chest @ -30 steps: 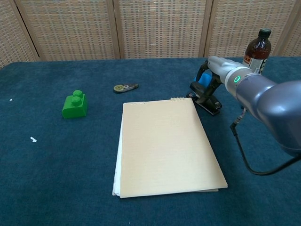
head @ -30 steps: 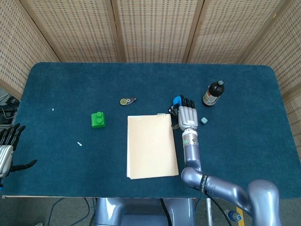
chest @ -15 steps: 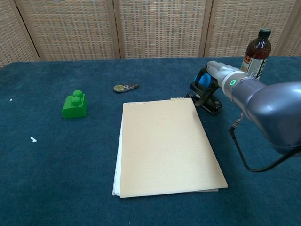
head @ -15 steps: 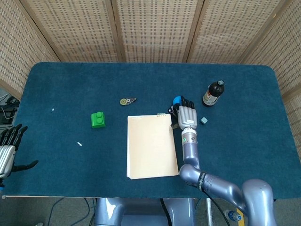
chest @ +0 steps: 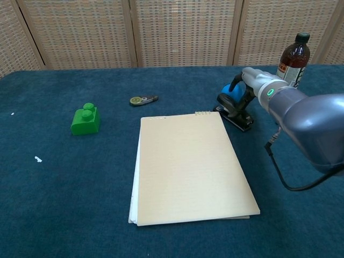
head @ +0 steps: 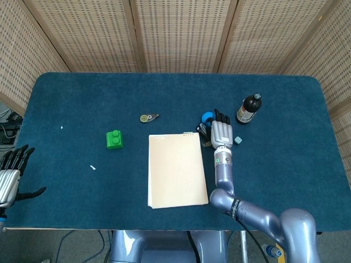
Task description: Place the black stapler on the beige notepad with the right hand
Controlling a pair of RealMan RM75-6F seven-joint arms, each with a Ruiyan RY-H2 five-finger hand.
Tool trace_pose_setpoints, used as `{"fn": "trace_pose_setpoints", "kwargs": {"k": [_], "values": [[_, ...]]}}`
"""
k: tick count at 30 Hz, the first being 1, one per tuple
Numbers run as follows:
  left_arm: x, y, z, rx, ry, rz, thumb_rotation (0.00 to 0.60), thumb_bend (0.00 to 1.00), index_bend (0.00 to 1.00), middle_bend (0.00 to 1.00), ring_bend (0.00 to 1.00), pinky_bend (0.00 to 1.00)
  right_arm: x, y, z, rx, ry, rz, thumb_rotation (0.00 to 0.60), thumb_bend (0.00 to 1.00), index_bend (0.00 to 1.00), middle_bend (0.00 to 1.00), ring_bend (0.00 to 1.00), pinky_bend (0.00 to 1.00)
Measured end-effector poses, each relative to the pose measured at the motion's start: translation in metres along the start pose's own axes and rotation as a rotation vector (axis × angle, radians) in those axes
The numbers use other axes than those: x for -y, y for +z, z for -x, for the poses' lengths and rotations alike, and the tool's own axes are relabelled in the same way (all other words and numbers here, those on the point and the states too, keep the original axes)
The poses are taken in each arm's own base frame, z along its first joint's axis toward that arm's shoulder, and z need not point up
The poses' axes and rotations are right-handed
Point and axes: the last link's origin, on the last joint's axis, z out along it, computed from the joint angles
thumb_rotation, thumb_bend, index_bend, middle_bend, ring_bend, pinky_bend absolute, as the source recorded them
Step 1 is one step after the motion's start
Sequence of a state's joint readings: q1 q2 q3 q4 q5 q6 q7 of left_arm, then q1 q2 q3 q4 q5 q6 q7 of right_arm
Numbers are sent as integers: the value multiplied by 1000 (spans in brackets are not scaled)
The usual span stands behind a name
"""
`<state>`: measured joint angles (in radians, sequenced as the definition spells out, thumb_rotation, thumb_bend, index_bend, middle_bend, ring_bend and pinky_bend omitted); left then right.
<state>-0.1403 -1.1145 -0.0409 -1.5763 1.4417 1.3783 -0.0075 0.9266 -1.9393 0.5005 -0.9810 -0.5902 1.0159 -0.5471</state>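
The black stapler (chest: 233, 114) lies on the table (head: 285, 164), just beside the far right corner of the beige notepad (head: 176, 169). The right hand (head: 221, 132) sits over the stapler with fingers curled at it; whether it grips, I cannot tell. The left hand (head: 11, 175), well left of the notepad, is spread and holds nothing.

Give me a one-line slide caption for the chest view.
Right hand reaches over the black stapler beside the beige notepad.
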Motion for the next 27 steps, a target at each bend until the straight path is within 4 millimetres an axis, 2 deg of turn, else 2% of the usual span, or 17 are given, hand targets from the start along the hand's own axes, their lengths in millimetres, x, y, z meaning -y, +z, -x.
{"fn": "trace_pose_setpoints", "kwargs": {"k": [5, 7, 9, 10, 12, 13, 15, 18, 21, 27], "values": [[0, -1, -1, -4, -4, 4, 600, 0, 0, 0, 0, 0, -9, 1, 6, 29, -9, 34, 600, 293, 319, 11, 0, 52], [0, -1, -2, -3, -5, 5, 600, 0, 0, 0, 0, 0, -13, 1, 11, 47, -18, 47, 600, 293, 352, 41, 0, 52], [-1, -1, -2, -2, -6, 9, 600, 0, 0, 0, 0, 0, -14, 0, 14, 61, -15, 53, 600, 293, 468, 153, 24, 72], [-1, -2, -1, -1, -6, 11, 600, 0, 0, 0, 0, 0, -14, -1, 15, 58, -11, 52, 600, 292, 524, 212, 59, 102], [-1, -2, -1, -1, -5, 13, 600, 0, 0, 0, 0, 0, -12, -1, 13, 44, -6, 46, 600, 291, 685, 392, 228, 273], [-2, -2, -1, -2, -5, 14, 600, 0, 0, 0, 0, 0, -11, -2, 12, 28, -3, 41, 600, 292, 736, 455, 302, 362], [-2, -2, -2, -5, -5, 15, 600, 0, 0, 0, 0, 0, -8, -3, 7, -5, 2, 30, 600, 294, 814, 561, 437, 539], [-3, -2, -2, -8, -7, 16, 600, 0, 0, 0, 0, 0, 1, -6, -1, -57, 21, -7, 600, 297, 850, 667, 575, 701], [-3, -3, -2, -10, -8, 17, 600, 0, 0, 0, 0, 0, 11, -12, -9, -86, 37, -45, 600, 297, 853, 713, 626, 750], [-4, -4, -3, -11, -14, 23, 600, 0, 0, 0, 0, 0, 20, -24, -17, -80, 37, -90, 600, 298, 867, 747, 661, 790]]}}
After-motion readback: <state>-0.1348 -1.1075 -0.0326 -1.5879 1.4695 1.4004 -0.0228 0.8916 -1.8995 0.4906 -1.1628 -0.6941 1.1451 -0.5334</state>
